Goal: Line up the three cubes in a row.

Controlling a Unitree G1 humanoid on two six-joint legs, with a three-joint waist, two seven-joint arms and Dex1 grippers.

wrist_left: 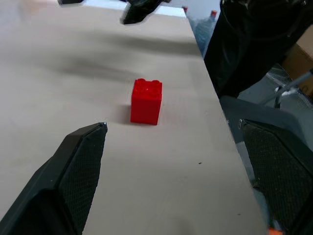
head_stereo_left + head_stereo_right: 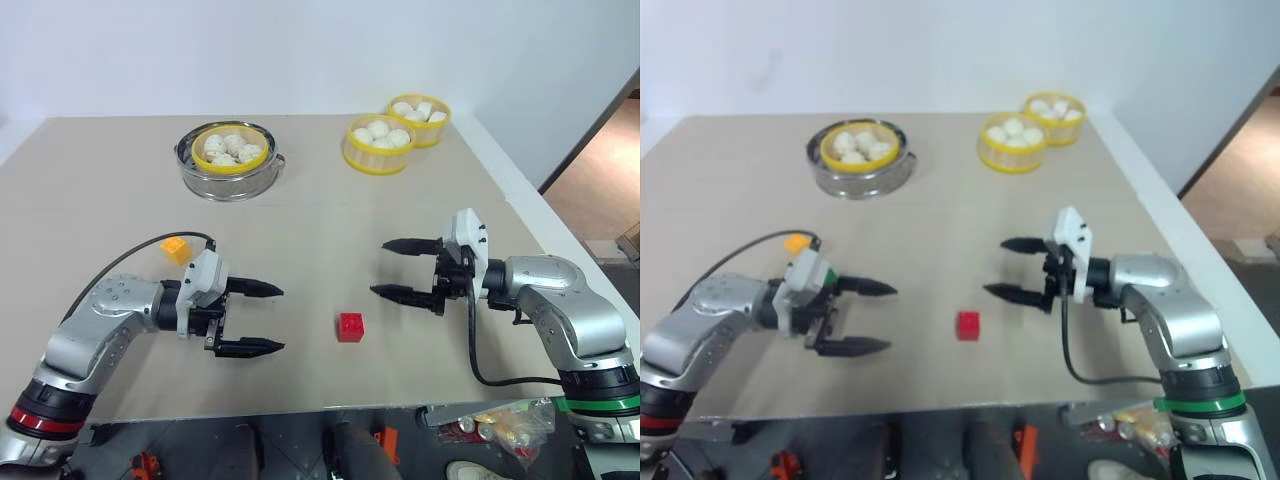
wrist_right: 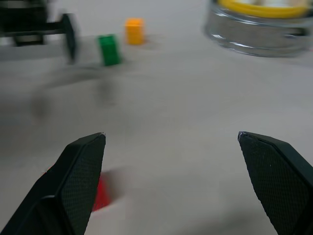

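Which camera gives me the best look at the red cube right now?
The left wrist view: the red cube sits close and unobstructed, studs visible. Both eye views show it small between the grippers; in the right wrist view one finger hides most of it.

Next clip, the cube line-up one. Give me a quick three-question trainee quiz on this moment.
1. True or false: the red cube lies on the table between the left gripper and the right gripper.
2. Which cube stands nearest the orange cube? A red, B green.
3. How many bun baskets have yellow rims?

Key: 1 true. 2 B, the green cube. 3 three, one inside a steel steamer.
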